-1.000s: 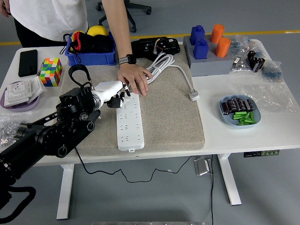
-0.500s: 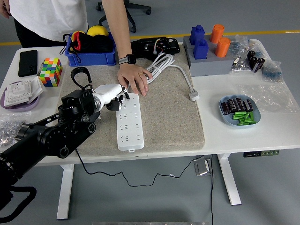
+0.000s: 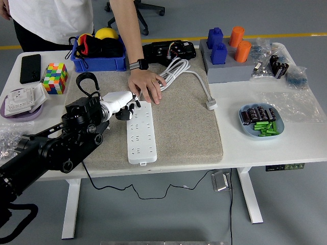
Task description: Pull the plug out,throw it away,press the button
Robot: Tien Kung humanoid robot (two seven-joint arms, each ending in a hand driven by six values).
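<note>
Head view: no legible writing on white power strip (image 3: 140,130).

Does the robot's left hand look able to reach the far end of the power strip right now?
Probably only partly: the left hand is beside the power strip, but a person's hand rests on that far end.

Bright, even light — sharp, soft shadows.

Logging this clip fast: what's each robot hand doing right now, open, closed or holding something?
Left hand: at the far end of the white power strip; fingers curled, but a grasp cannot be told.
Right hand: not in view.
</note>
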